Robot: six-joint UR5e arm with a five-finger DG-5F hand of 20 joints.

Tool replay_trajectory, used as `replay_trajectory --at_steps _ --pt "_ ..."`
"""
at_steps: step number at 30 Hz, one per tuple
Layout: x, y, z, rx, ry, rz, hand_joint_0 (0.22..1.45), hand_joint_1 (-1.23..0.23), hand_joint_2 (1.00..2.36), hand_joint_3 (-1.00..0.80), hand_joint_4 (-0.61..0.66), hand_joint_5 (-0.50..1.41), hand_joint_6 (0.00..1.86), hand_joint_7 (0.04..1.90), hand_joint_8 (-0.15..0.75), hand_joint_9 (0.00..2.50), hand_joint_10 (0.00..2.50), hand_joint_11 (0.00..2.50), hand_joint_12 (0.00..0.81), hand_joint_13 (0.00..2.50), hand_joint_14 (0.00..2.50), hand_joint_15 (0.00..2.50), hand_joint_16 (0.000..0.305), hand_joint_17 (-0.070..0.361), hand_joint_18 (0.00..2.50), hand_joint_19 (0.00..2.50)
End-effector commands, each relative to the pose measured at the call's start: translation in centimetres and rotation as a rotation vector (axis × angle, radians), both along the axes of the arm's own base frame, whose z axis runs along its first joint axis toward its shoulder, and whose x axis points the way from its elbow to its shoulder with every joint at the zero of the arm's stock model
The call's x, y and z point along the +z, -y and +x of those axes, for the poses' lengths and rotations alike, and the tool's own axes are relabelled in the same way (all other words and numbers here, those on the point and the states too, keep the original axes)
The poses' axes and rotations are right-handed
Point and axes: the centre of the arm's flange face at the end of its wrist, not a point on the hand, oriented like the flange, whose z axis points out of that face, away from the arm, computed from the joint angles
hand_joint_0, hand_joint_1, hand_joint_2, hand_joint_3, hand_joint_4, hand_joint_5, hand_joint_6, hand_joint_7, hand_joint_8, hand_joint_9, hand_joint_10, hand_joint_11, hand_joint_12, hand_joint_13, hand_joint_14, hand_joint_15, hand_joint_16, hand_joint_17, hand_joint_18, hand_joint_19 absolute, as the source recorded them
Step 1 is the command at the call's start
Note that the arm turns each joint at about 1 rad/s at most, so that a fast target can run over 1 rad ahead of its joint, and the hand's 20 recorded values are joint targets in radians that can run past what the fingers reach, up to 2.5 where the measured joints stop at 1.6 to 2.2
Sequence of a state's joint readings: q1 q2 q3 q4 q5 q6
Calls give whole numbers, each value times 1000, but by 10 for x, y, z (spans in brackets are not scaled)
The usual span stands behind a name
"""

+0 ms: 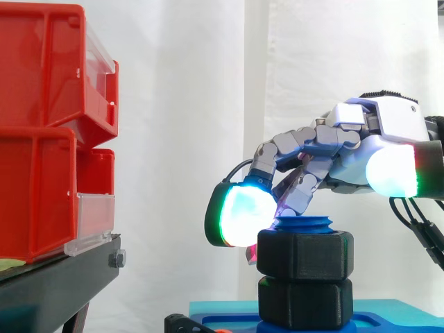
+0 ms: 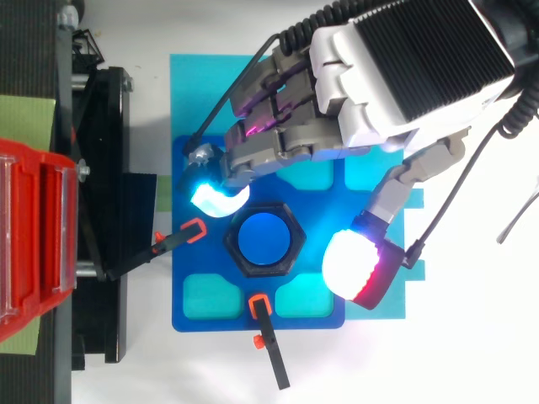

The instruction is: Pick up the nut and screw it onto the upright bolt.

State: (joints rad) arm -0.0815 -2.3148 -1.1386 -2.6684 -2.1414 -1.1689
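Closest to us in the side view, 2 black nuts sit stacked on the upright bolt. The upper nut rests on the lower nut, and the bolt's blue threaded top pokes out just above the upper one. From above we see a single black hexagon with the blue bolt end at its centre.

We find the hand reaching in over the stack, spread wide with its fingers loosely bent and clamped on nothing. One fingertip, glowing green and cyan, hangs just beside the upper nut's left side; we cannot tell whether it touches. The thumb pad, white with a red edge, stands apart from the nut on the opposite side, so the nut lies between the 2 pads. Other fingers curl down over the bolt top with a magenta glow.

Under the bolt we see a blue plate with teal pockets, lying on a lighter blue sheet. 2 clamps with orange tips grip the plate's edges. Well apart to the left, red bins sit on a black stand, with a white curtain behind.
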Motion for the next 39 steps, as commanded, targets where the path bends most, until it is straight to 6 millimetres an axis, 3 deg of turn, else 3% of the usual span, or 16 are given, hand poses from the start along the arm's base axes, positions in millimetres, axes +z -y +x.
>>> replay_trajectory --at_steps 1,13,25,30,33,34,35,39 --pt "0 0 0 2 1 0 493 -390 1000 -500 278 -133 503 804 294 905 0 0 304 829 1 0 36 81 691 284" --pt "-1 2 -1 -1 -2 -5 495 -437 1000 -500 325 -98 503 878 305 941 0 0 310 840 1 12 36 81 696 311" --pt "-1 10 -3 -5 -2 -7 488 -339 1000 -500 307 0 505 1166 323 1112 0 0 313 871 1 36 37 83 698 320" --pt "0 15 -4 -5 -1 -8 492 -394 1000 -500 176 58 511 1460 327 1366 0 12 293 986 2 52 36 82 785 325" --pt "0 19 -5 -7 -1 -8 493 -404 1000 -500 118 57 583 1319 297 1502 0 64 274 1066 2 69 35 80 864 365" --pt "-1 20 -6 -9 -2 -8 493 -405 1000 -500 104 60 588 1304 277 1534 3 73 268 1088 2 72 35 79 890 367" --pt "0 20 -6 -9 0 -10 494 -409 1000 -500 91 69 582 1307 200 1665 3 120 254 1116 1 68 33 75 907 361" --pt "-1 22 -6 -12 2 -14 497 -399 1000 -500 70 83 572 1309 162 1852 8 218 228 1189 1 57 28 63 922 320"
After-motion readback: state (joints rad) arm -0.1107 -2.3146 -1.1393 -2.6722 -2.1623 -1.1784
